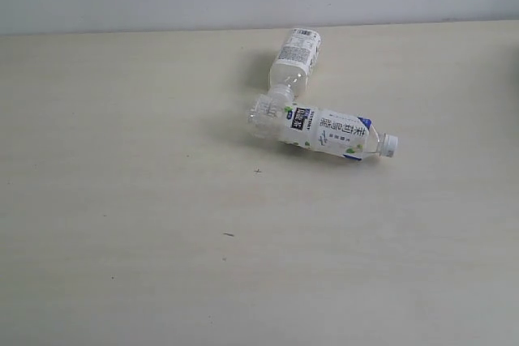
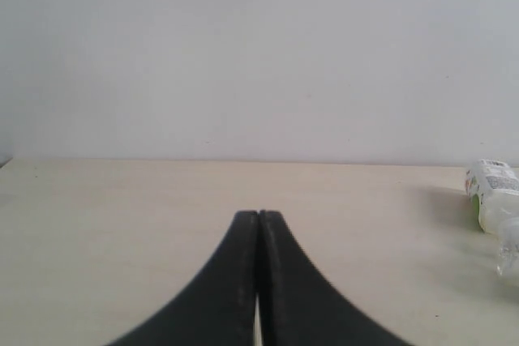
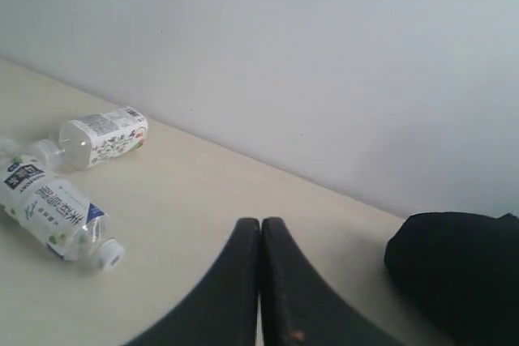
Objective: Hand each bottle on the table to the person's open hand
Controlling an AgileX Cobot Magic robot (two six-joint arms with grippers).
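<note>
Now | left claw (image 2: 259,220), right claw (image 3: 260,228) pressed together | black lump (image 3: 454,269) near right | near bottle (image 1: 332,134) touches far bottle (image 1: 296,56)

The wide cream-beige surface (image 1: 122,224) carried a few tiny dark specks (image 1: 229,234). Two small clear plastic bottles with white printed labels lay on their sides toward its far edge: the white-capped bottle (image 1: 328,131) nearer, the second bottle (image 1: 296,54) behind, its neck by the first's base

I find my right gripper (image 3: 260,224) closed tight, holding nothing. Two white-labelled bottles lie on their sides on the table (image 3: 195,192), the farther bottle (image 3: 101,137) near the wall (image 3: 324,54), the nearer bottle (image 3: 53,215) white-capped. A black shape (image 3: 458,269) sits against the wall; I cannot identify it.
</note>
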